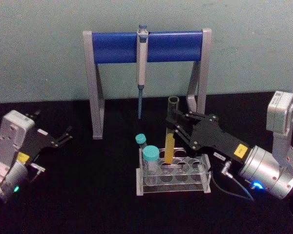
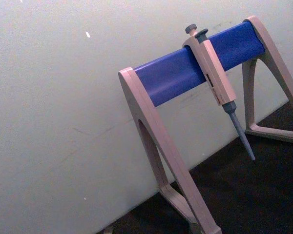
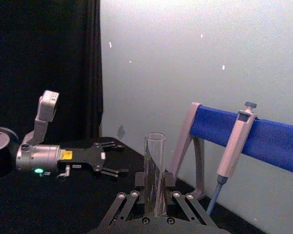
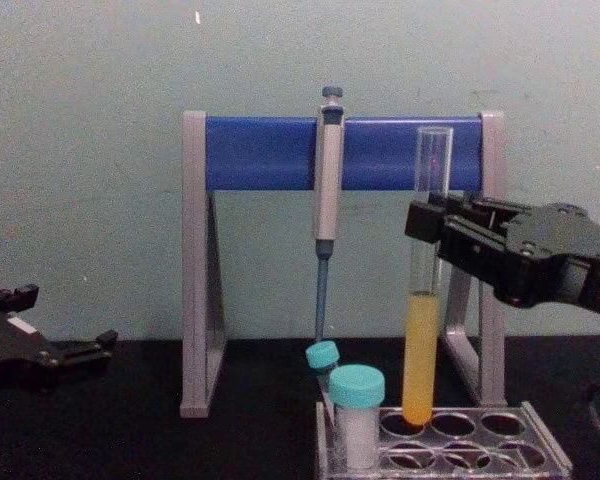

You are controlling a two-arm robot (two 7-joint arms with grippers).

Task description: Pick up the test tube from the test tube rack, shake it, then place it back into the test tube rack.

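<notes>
R gripper [image 1: 172, 122] comes in from the right, fingers pinched on the test tube [image 1: 170, 141] at its clear upper part, w/ the open mouth sticking up above the fingers. The tube hangs upright below the grip, and yellow-orange liquid fills its lower stretch. Test tube rack [image 1: 195, 187] sits directly under the gripper. The tube's round bottom is at a back-row hole; can't tell if it's just inside or just over it. Two teal-capped vials [image 1: 150, 155] stand at the rack's left end, below and left of the gripper, near the tube but apart from it. Pipette stand [image 1: 117, 46] is behind the gripper, w/ a pipette [image 1: 142, 63] hanging off its blue bar, up and left of the fingertips. L gripper [image 1: 66, 135] sits well off to the left over the black table [image 1: 88, 195], fingers spread
</notes>
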